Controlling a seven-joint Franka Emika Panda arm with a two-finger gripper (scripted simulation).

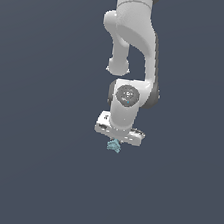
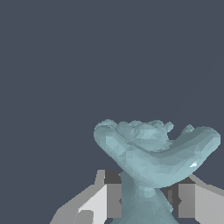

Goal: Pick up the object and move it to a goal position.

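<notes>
Arm: one white arm hangs down from the top of the exterior view, wrist pointing straight down.
Hand: the hand sits at the arm's lower end; in the wrist view its two fingers stand close on either side of the object's stem, seemingly touching it, so I judge it closed on the object.
Object: the pale teal lumpy object hangs just beneath the hand at 6 o'clock; its wider lobed part spreads beyond the fingers.
Surface: plain dark grey all round; no worktop edge or goal marker visible, so I cannot tell whether the object is lifted clear.
Step in hand: judged as carrying to the goal.
Advice: keep the grip firm, move smoothly, wrist vertical; the hold is on a narrow stem, so jerks risk twisting it loose.
</notes>
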